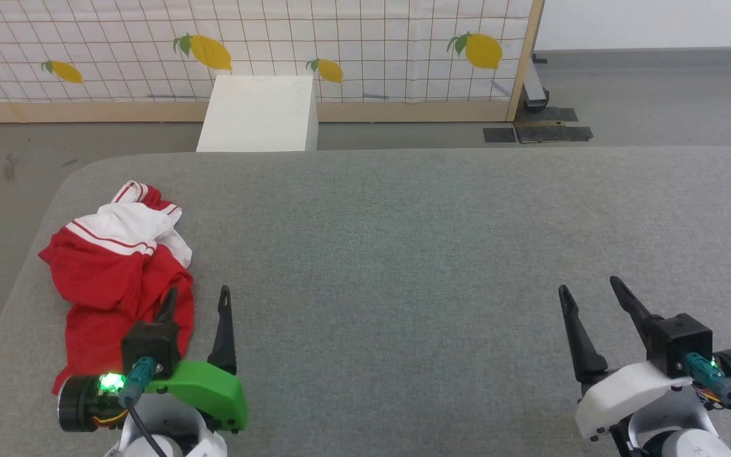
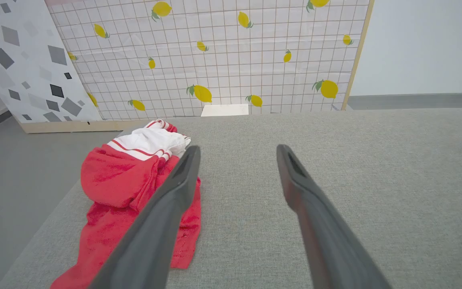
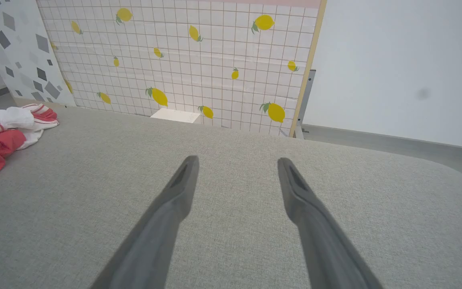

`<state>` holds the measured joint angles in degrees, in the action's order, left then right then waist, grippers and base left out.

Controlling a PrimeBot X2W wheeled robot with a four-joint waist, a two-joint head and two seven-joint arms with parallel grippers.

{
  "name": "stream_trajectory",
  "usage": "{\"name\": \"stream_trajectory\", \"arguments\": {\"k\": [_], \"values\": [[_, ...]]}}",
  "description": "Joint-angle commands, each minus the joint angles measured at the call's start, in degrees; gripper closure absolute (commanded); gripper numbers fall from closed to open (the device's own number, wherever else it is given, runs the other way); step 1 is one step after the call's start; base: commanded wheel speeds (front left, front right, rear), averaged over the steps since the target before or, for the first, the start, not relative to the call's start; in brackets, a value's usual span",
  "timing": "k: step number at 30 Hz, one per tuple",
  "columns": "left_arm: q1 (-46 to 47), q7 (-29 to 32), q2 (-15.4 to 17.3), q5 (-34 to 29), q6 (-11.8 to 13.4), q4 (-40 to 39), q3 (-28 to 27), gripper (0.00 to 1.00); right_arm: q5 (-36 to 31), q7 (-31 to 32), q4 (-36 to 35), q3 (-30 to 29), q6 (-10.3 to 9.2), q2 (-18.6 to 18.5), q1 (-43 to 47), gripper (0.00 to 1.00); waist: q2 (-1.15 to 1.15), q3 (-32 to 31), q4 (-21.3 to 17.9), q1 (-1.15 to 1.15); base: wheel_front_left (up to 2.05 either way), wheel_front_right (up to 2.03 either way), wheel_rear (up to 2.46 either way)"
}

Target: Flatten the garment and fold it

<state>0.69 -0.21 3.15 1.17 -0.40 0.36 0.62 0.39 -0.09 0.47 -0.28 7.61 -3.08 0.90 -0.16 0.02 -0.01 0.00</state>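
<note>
While the garment [image 1: 118, 273] lies crumpled at the left end of the grey counter [image 1: 416, 254], flattening has not begun. The left pincer [image 1: 198, 291] stands wide and empty, one finger over the red cloth's near edge. The right pincer [image 1: 589, 284], likewise spread and empty, is well apart from it. Judged next: grip an edge of the shirt and draw it toward mid-counter to spread it.
</note>
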Motion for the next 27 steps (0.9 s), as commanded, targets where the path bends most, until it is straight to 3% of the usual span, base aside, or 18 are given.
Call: {"name": "stream_trajectory", "arguments": {"k": [1, 27], "values": [[0.04, -0.65, -0.01, 0.21, 0.17, 0.31, 0.23, 0.0, 0.06, -0.68, 0.27, -0.15, -0.01, 0.01, 0.08, 0.0, 0.0, 0.01, 0.0, 0.0, 0.0, 0.0, 0.0], [0.0, -3.7, -0.07, 2.78, 1.0, 1.0, 1.91, 0.0, 0.92, -3.76, -0.23, -0.62, -0.03, 0.05, 0.45, 0.0, 0.04, 0.1, 0.22, 0.0, 0.0, 0.0, 0.0]]}}
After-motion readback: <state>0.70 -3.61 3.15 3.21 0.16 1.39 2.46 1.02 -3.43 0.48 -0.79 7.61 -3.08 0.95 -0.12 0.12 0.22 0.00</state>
